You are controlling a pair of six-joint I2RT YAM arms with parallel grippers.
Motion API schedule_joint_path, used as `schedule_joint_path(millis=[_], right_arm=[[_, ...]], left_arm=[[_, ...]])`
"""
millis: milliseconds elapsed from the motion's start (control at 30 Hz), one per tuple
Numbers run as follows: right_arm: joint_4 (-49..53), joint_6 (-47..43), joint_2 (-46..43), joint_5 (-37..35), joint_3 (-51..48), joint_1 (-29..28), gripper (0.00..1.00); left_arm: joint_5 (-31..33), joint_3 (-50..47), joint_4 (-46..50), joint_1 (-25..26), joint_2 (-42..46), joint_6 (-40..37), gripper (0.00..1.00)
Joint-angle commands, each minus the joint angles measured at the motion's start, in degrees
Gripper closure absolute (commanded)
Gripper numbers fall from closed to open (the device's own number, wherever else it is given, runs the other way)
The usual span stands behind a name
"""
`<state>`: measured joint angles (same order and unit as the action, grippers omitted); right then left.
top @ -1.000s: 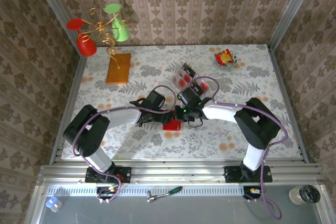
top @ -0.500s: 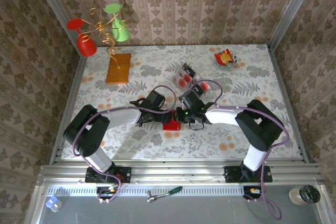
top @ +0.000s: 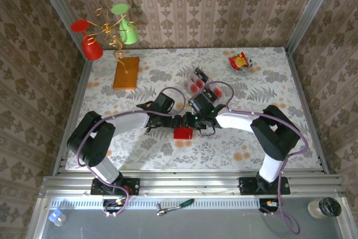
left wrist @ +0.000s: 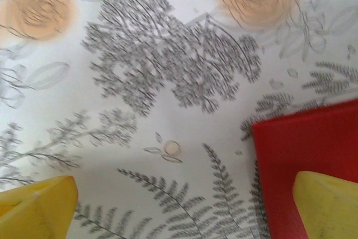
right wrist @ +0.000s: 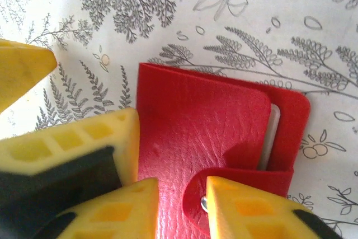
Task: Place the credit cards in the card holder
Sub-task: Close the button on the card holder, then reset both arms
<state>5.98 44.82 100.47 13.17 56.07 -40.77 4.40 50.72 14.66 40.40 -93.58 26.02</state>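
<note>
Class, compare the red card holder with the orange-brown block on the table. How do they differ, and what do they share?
The bright-red flat folding card holder is roughly square, while the orange-brown rectangular block is clearly elongated. The card holder looks smaller than the block. The card holder lies near the table's middle, while the block sits towards the far left corner. Both rest flat on the floral tablecloth.

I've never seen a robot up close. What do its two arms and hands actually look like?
The left arm and right arm are alike: bulky black joints, white links between, a purple cable looping along each. A green light glows by the right wrist. The left hand and right hand each have two chunky yellow fingers with hollow cells.
</note>
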Motion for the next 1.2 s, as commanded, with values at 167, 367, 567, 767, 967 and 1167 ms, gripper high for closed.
schedule_joint_path(millis=[167,367,567,767,967,1167], right_arm=[[5.5,-3.1,-3.9,1.9,7.0,1.1,0.47],[13.4,-7.2,-16.3,-2.7,5.7,7.9,0.0],[15.7,-12.4,-32.4,-12.2,-1.3,23.3,0.0],[11.0,-20.1,-36.9,-24.4,-6.5,36.1,0.0],[1.8,-27.5,-33.8,-35.1,-10.7,38.5,0.0],[-15.8,-31.3,-27.7,-36.8,-18.4,38.6,0.0]], left_arm=[[-0.1,8.8,3.4,-6.4,5.5,-0.3,0.0],[1.1,13.5,8.1,-13.7,11.0,-3.5,0.0],[4.4,9.3,1.4,-25.3,19.2,-8.1,0.0],[12.0,-5.6,-17.9,-31.6,28.5,-21.1,0.0],[14.4,-17.3,-28.4,-35.4,26.9,-23.2,0.0],[14.5,-27.8,-47.3,-35.4,19.7,-27.8,0.0]])
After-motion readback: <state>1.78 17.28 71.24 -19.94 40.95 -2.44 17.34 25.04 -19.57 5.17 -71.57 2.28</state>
